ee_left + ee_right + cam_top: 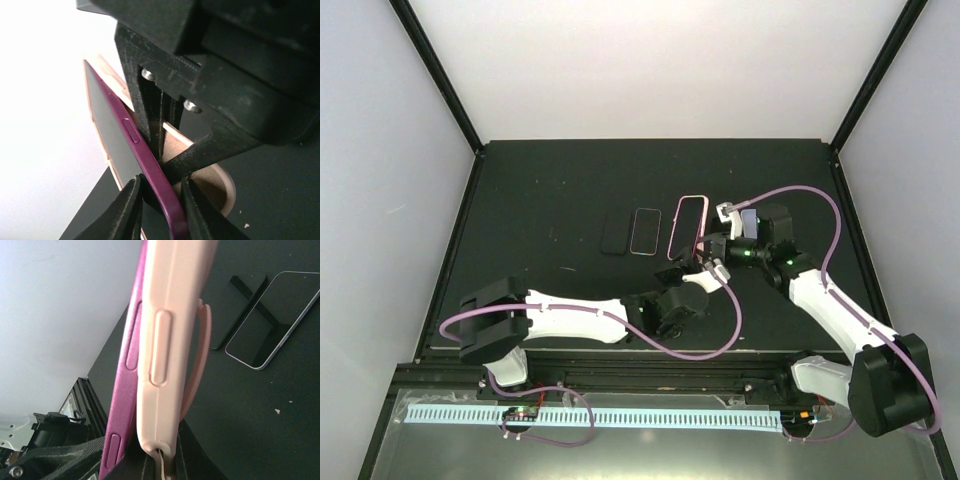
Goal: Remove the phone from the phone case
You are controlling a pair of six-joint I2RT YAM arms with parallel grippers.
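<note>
A purple phone (131,131) sits partly out of a pale pink case (170,340); both are held on edge above the black table. In the top view the pair (688,225) stands right of centre. My left gripper (162,207) is shut on the phone's purple side edge, one finger (125,210) on each face. My right gripper (162,462) is shut on the lower lip of the pink case, and the phone's edge (125,390) has parted from the case along that side. In the top view the left gripper (692,272) and the right gripper (712,245) meet at the phone's near end.
Two more phones lie flat on the black table (540,200) left of the held one: a dark one (616,231) and one with a light rim (645,231). They also show in the right wrist view (272,320). Purple cables loop near both arms.
</note>
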